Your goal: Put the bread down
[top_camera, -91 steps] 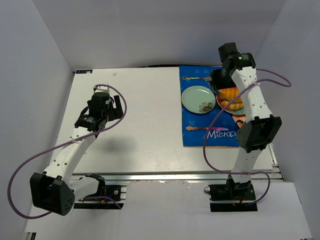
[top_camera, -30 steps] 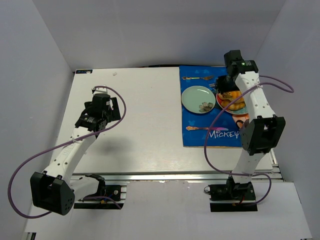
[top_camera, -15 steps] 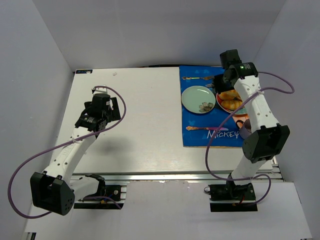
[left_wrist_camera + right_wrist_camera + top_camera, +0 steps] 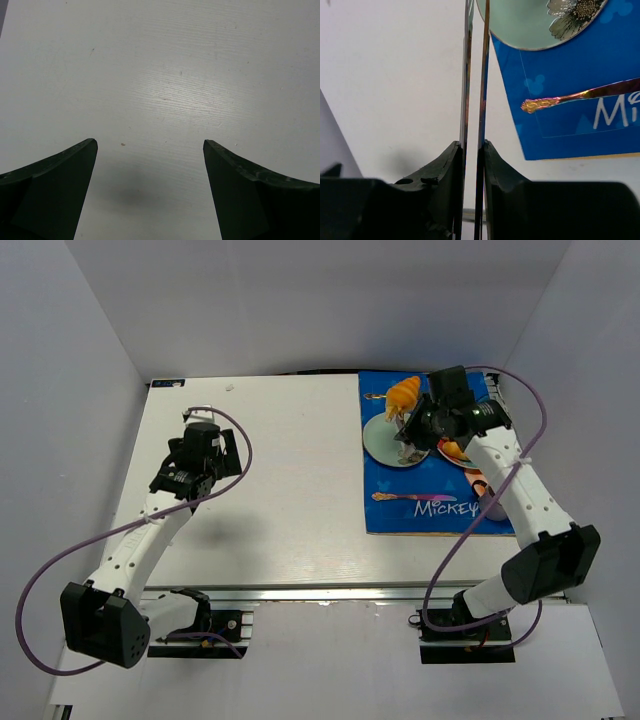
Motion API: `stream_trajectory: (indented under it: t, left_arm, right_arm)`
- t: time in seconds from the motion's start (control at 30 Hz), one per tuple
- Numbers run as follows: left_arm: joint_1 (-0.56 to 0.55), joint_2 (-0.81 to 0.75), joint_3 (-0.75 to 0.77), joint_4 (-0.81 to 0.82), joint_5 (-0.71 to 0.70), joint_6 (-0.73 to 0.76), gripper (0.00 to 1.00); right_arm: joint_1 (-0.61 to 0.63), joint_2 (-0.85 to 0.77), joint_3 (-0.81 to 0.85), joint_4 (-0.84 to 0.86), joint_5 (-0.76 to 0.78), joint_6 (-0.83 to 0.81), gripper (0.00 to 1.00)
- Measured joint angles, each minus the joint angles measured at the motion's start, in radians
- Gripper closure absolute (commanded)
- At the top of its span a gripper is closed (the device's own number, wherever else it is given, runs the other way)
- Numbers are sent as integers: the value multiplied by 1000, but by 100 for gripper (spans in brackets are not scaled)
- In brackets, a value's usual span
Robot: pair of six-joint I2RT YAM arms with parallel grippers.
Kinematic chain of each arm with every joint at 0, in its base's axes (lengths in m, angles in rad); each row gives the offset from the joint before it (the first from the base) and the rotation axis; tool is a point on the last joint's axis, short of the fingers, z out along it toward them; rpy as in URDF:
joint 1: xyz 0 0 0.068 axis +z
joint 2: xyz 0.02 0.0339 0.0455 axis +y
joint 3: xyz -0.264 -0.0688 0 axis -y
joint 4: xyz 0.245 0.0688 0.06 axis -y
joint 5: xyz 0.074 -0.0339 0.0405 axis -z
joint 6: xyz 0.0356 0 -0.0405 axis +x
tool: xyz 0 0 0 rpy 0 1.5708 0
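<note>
My right pincer (image 4: 471, 147), clamped tight on thin tongs (image 4: 483, 85), carries the bread (image 4: 405, 392) at their far tip, with the plate (image 4: 530, 30) just below the tongs.

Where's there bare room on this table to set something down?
Widest: the white table left of the blue mat. The green plate is empty too. Crowded: the mat's far right, where tongs, bread and yellow bread pieces bunch; a knife lies on its near strip.

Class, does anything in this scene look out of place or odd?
The bread lies on no plate: it seems lifted over the far rim of the green plate, apparently pinched in thin metal tongs clamped by the right gripper. Nothing looks spilled.
</note>
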Motion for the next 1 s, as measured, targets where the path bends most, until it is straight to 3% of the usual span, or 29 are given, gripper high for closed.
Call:
stream_trajectory:
  t: [0.33, 1.0]
  left_arm:
    - [0, 14, 39, 2, 5, -5, 2]
    - [0, -6, 39, -45, -2, -48, 2]
  right_arm:
    - [-1, -117, -183, -2, -163, -264, 100]
    - [-37, -33, -222, -16, -98, -277, 100]
